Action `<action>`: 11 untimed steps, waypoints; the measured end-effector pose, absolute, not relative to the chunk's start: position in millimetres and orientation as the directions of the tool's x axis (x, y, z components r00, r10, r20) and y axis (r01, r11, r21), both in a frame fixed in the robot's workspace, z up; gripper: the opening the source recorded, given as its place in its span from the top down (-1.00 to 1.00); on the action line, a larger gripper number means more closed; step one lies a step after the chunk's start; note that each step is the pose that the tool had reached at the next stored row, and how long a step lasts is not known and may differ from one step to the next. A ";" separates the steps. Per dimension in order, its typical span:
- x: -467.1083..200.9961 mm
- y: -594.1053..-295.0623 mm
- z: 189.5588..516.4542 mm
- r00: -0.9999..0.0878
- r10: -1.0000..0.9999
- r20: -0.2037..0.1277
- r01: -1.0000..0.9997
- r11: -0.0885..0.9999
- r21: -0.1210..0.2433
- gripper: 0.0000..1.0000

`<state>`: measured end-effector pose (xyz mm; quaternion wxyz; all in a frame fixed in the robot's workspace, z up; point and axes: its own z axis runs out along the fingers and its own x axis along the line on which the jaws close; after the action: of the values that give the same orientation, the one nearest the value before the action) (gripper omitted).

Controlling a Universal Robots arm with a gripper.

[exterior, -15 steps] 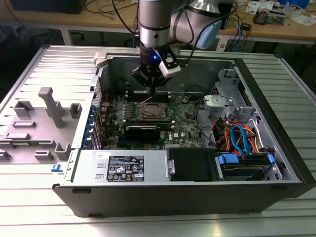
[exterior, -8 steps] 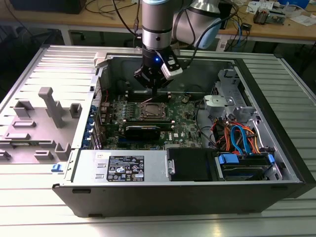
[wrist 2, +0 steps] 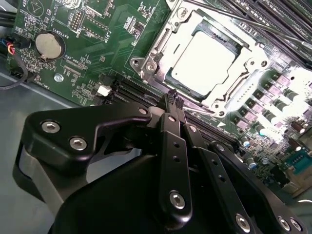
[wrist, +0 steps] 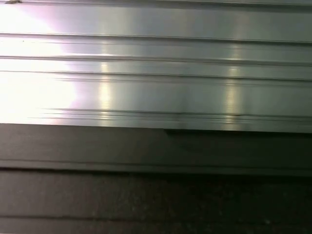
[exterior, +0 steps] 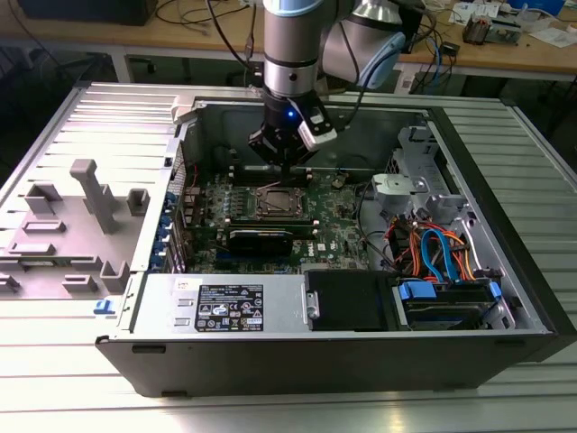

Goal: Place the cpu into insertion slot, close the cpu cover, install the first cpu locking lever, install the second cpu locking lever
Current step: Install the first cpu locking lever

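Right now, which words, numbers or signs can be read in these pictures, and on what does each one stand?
White label on the power supply, exterior view: print too small to read.
Motherboard beside the coin battery, second wrist view: white lettering too small to read.
cpu top: no marking legible.
Nothing can be quoted.

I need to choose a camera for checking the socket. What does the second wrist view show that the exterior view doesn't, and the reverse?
Second wrist view: the cpu seated under the closed cpu cover, a coin battery, and the shut gripper.

Exterior view: the whole computer case, its power supply, coloured cables.

Both: the gripper beside the insertion slot.
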<state>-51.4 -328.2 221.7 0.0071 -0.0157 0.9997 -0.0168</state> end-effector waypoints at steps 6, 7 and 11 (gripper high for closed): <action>-48.2 -328.2 217.4 -0.999 -0.031 -0.014 -0.031 0.999 -0.034 0.79; -47.7 -328.2 216.8 -0.999 -0.031 -0.014 -0.031 0.999 -0.034 0.79; -46.0 -328.2 214.6 -0.999 -0.031 -0.014 -0.031 0.999 -0.034 0.79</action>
<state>-46.0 -328.2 214.6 0.0071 -0.0156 0.9997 -0.0168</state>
